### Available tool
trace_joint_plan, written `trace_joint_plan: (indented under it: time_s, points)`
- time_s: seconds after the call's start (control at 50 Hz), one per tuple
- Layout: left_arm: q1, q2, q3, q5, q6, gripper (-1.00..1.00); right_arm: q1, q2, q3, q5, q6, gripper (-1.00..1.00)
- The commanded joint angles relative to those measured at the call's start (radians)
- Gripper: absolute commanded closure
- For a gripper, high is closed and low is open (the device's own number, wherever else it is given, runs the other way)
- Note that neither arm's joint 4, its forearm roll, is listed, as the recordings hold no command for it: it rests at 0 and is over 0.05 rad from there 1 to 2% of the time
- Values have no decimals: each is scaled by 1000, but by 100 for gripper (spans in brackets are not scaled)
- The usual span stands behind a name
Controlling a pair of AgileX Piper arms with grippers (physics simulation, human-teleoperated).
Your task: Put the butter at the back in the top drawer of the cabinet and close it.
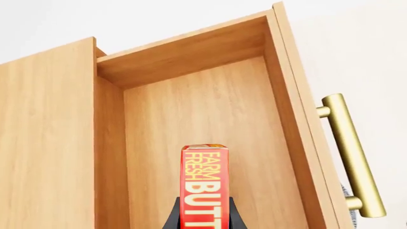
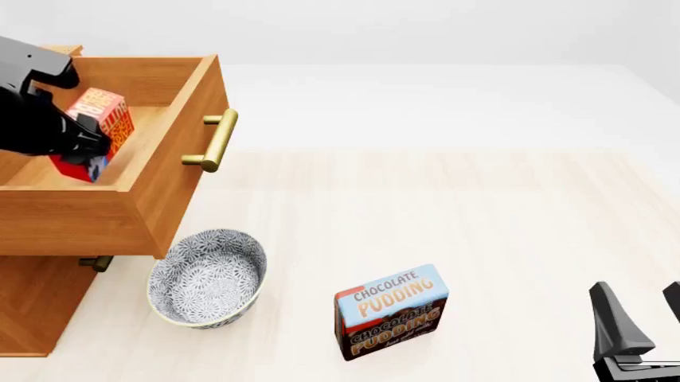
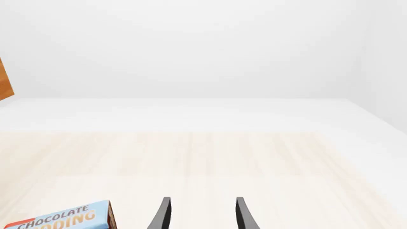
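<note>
One small red-orange butter box [image 1: 203, 183], clamped in left hand [image 1: 202, 217], held over open light-brown wooden top drawer [image 1: 210, 114]. Placing step judged current; release, then closing required. Right hand [image 3: 200, 214] parted, idle.

Simulated tabletop, blank white backdrop, pale wood table [image 2: 510, 215]

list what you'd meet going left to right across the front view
butter in the left gripper → drawer handle → bowl → pudding box → right gripper
</note>
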Motion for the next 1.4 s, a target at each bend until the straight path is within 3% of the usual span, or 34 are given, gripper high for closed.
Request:
trace_joint_plan:
  time_s: [0.02, 0.62, 0.64, 1.0, 1.2, 1.4]
  points:
    - [4, -2, -4, -16, 13, 100, 0, 0, 0, 0, 0, -100]
    - [19, -10, -10, -11, 12, 100, 0, 0, 0, 0, 0, -100]
    - [21, -16, -12, -10, 13, -100, 0, 0, 0, 0, 0, -100]
    - [-6, -24, -107, 56, -25, -100, 0, 0, 0, 0, 0, -100]
    - [-88, -22, -231, 110, -93, -100, 0, 0, 0, 0, 0, -100]
    - [-155, -50, -291, 144, -135, -100, 0, 0, 0, 0, 0, -100]
